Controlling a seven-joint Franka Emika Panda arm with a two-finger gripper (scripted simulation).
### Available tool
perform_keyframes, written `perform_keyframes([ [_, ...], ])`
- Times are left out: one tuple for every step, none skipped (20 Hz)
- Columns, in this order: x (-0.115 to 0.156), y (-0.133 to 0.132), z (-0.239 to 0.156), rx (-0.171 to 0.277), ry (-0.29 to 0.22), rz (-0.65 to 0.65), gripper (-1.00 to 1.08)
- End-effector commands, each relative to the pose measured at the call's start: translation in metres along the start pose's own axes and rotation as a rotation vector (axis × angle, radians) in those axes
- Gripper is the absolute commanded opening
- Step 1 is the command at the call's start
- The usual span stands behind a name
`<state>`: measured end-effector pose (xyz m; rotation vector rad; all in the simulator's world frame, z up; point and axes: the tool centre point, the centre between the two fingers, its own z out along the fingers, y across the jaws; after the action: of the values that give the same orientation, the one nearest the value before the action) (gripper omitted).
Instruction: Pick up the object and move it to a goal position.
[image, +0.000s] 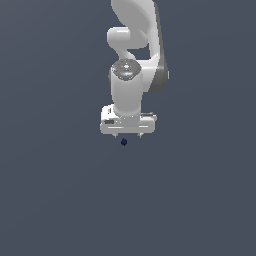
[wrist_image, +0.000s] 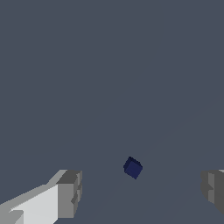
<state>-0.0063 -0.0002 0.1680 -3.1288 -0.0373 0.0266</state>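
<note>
The object is a tiny dark navy-blue cube (image: 124, 142) lying on the flat grey surface. In the exterior view it sits just below my white gripper (image: 128, 135), between the two short fingertips and a little toward the exterior view's left. In the wrist view the cube (wrist_image: 133, 168) lies tilted between the two grey fingertips (wrist_image: 70, 192), clear of both. My gripper (wrist_image: 142, 192) is open and holds nothing. The jaws stand wide apart, much wider than the cube.
The white Panda arm (image: 132, 60) rises behind the gripper toward the top of the exterior view. A plain dark grey surface (image: 60, 190) fills the view all round. No goal marker shows.
</note>
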Motion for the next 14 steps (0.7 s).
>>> perform_keyframes([
  [-0.001, 0.0, 0.002, 0.0, 0.0, 0.006, 1.0],
  [-0.001, 0.0, 0.003, 0.0, 0.0, 0.012, 1.0],
  [-0.002, 0.0, 0.005, 0.0, 0.0, 0.019, 1.0],
  [-0.003, 0.001, 0.007, 0.001, 0.0, 0.029, 1.0],
  [-0.004, 0.001, 0.009, 0.001, 0.001, 0.04, 1.0],
  [-0.005, 0.001, 0.012, 0.002, 0.001, 0.052, 1.0],
  [-0.006, 0.001, 0.015, 0.002, 0.001, 0.065, 1.0],
  [-0.008, 0.002, 0.018, 0.002, 0.002, 0.081, 1.0],
  [-0.009, 0.002, 0.021, 0.002, 0.002, 0.097, 1.0],
  [-0.011, 0.003, 0.025, 0.003, 0.003, 0.116, 1.0],
  [-0.013, 0.003, 0.029, 0.003, 0.003, 0.136, 1.0],
  [-0.015, 0.004, 0.034, 0.003, 0.004, 0.158, 1.0],
  [-0.018, 0.005, 0.039, 0.003, 0.005, 0.181, 1.0],
  [-0.021, 0.006, 0.044, 0.003, 0.005, 0.206, 1.0],
])
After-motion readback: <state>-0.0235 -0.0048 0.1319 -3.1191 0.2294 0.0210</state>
